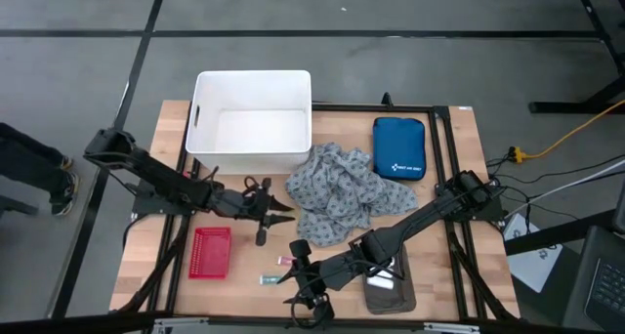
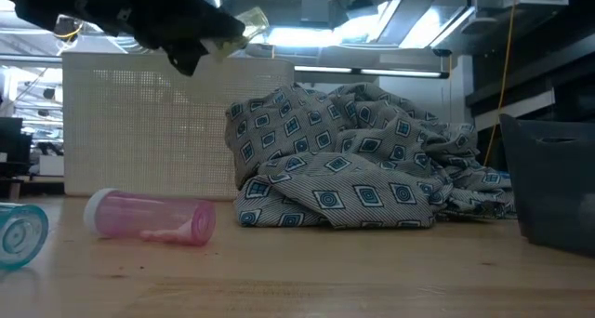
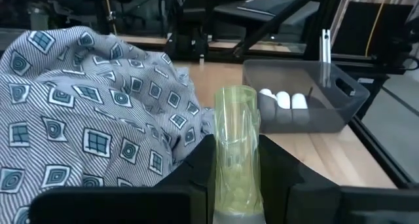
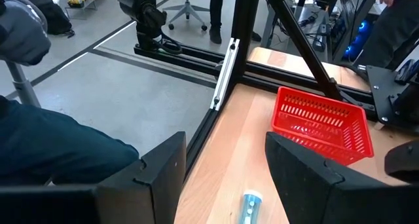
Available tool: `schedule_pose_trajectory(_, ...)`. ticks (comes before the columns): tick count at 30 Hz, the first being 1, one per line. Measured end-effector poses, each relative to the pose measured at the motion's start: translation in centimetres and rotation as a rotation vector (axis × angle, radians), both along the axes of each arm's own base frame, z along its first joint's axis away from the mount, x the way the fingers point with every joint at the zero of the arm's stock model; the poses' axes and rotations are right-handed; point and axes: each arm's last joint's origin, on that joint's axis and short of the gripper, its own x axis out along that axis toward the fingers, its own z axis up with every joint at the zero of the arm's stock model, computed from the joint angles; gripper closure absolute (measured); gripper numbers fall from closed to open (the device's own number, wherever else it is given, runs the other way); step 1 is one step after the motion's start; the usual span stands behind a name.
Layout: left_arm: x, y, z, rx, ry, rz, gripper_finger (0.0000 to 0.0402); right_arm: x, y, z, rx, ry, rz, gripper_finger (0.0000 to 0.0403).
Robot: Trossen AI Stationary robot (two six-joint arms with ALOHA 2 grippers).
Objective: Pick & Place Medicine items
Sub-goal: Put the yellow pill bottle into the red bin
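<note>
Left wrist view: the left gripper [image 3: 237, 185] is clamped on a yellow tube [image 3: 236, 142], long axis running upward between the fingers in front of the grey tray [image 3: 340, 99], beside the patterned cloth [image 1: 337, 189]. This looks like the carry step; next comes a placement. The right gripper [image 4: 222, 171] hangs wide open, empty, over a teal tube [image 4: 250, 204] near the red basket [image 4: 321, 122].

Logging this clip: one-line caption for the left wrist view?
Left pincer shut on a yellow tube, beside the patterned cloth, grey tray beyond.
</note>
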Motion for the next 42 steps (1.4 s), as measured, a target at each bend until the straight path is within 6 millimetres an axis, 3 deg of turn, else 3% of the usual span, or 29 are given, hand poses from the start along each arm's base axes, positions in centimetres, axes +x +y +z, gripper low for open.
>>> schedule_pose_trajectory(15, -0.3, 0.2, -0.7, -0.065, 0.092, 0.02, 0.0337, 0.0, 0.0, 0.0, 0.0, 0.001, 0.0, 0.0193)
schedule_pose_trajectory(21, -1.3, -0.9, -0.6, -0.091, 0.131, -0.032, 0.0337, 0.0, 0.0, -0.1, -0.003, 0.011, -0.001, 0.0193)
schedule_pose_trajectory(27, -3.7, -2.3, 1.3, -0.152, 0.103, -0.131, 0.0337, -0.1, 0.0, -0.2, -0.007, 0.017, -0.001, 0.0193)
schedule_pose_trajectory(31, -5.9, -3.4, 2.0, -0.266, 0.173, -0.237, 0.0337, -0.1, 0.0, -0.2, -0.007, 0.017, -0.001, 0.0193)
schedule_pose_trajectory(42, -11.3, -6.9, -0.3, -0.566, 0.607, -0.269, 0.0337, 0.1, -0.3, -0.2, -0.008, 0.018, -0.008, 0.0193)
